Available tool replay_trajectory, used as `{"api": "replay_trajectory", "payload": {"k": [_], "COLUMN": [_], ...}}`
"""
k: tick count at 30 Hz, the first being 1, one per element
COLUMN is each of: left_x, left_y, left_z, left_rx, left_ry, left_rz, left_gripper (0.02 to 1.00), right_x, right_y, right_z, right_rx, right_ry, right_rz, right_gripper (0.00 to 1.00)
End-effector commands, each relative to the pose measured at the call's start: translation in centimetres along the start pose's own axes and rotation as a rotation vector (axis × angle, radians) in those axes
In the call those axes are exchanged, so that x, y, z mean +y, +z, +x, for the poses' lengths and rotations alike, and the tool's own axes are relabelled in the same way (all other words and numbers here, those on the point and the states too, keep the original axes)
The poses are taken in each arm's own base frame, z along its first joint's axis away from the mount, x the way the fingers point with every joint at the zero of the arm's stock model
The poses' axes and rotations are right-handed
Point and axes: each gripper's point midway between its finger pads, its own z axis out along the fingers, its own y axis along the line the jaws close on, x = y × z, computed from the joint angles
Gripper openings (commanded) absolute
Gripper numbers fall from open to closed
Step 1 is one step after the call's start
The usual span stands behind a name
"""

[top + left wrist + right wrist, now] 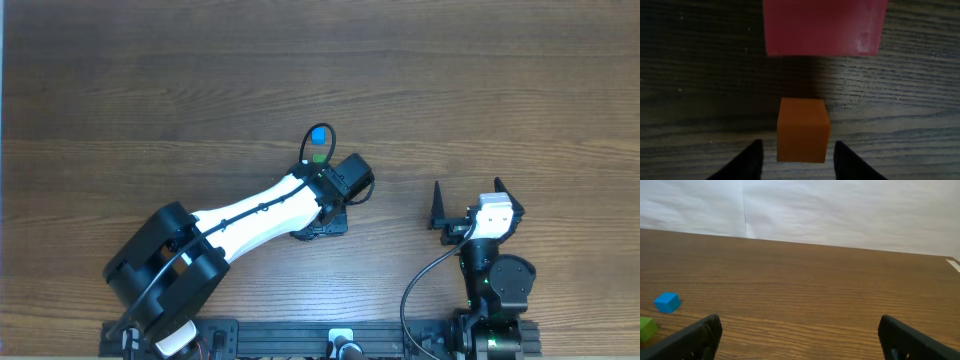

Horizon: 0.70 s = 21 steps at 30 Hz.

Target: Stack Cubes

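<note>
The left arm (260,210) stretches from its base at the near left corner on a long diagonal toward the middle, its white link extended and its black wrist (345,180) bent over at the far end. The left gripper (797,152) points straight down, its two dark fingers (752,160) spread with a clear gap between them. The right arm (490,270) sits folded close above its own base on the right, barely reaching out. The right gripper (799,322) is held level and faces forward, its fingers (700,335) parted wide.
</note>
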Motion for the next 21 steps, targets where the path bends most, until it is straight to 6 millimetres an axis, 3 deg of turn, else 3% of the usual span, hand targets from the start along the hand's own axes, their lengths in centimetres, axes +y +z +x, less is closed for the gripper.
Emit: {"api": "replay_trajectory", "payload": {"k": [1,14,21], "left_x": [0.2,0.2,-0.3], "left_y": [-0.2,-0.2,-2.4], "left_z": [-0.1,-0.1,-0.7], "left_rx": [-0.002,-0.002,-0.053], "left_ry": [-0.014,-0.029,-0.031], "left_rz": [0.006,0.006,0.060], "left_gripper": [0.391,0.189,0.167], "right_x": [0.0,0.0,0.0], "right_y": [0.0,0.0,0.0], "right_z": [0.1,0.1,0.1], "right_rx": [0.000,-0.001,0.000], "right_ry": [0.002,0.002,0.002], "right_rz": [0.004,0.004,0.004], "right_gripper": [0.991,0.993,0.993]}}
